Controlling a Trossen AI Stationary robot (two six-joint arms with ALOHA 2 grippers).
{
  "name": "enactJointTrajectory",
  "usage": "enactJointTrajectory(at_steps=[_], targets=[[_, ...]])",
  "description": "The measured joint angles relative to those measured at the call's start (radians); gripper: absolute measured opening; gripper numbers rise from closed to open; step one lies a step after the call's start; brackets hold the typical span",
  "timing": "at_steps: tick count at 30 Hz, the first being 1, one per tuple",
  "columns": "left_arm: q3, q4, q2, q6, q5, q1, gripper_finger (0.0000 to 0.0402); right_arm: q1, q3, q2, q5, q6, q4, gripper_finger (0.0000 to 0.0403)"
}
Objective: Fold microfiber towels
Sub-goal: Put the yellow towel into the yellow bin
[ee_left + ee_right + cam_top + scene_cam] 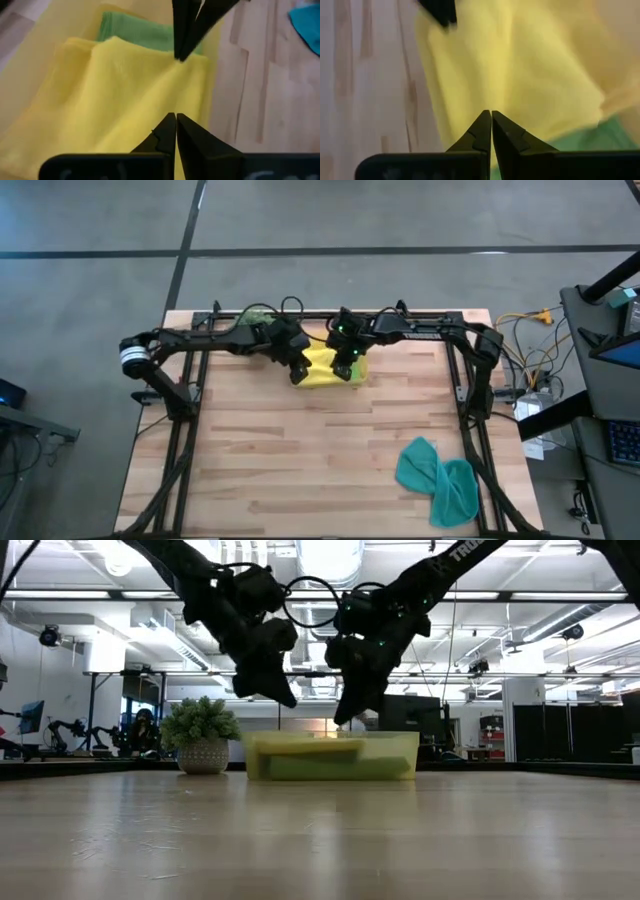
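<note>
A: Where are the grippers?
B: The left gripper [298, 374] and right gripper [343, 369] hang side by side above the yellow tray [405, 745], each with fingers pressed together, holding nothing.
A: And the towels?
B: The yellow towel [125, 95] lies just below both, over the lime green towel [135, 32]. The teal towel [438, 476] sits crumpled on the tabletop [300, 450], well apart from the right gripper.

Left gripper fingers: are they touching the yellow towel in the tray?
Apart. The low view shows the left gripper hanging above the tray, background visible between its shut fingertips and the yellow towel.
</note>
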Motion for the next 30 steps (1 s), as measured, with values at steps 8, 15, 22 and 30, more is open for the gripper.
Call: enactJointTrajectory(at_steps=[8,15,22,30], targets=[[0.0,0.048,0.145,-0.051,0.019,0.003,0.0,-0.001,0.0,0.104,-0.008,0.079,0.124,0.0008],[0.0,-0.023,0.175,-0.044,-0.033,0.027,0.0,-0.028,-0.001,0.113,0.047,0.075,0.034,0.0008],[0.016,0.009,0.095,-0.025,-0.044,0.042,0.0,-0.061,0.0,0.066,0.052,0.079,0.11,0.0008],[0.017,0.05,0.118,-0.022,-0.082,0.059,0.0,-0.082,0.0,0.095,0.052,0.104,0.234,0.0008]])
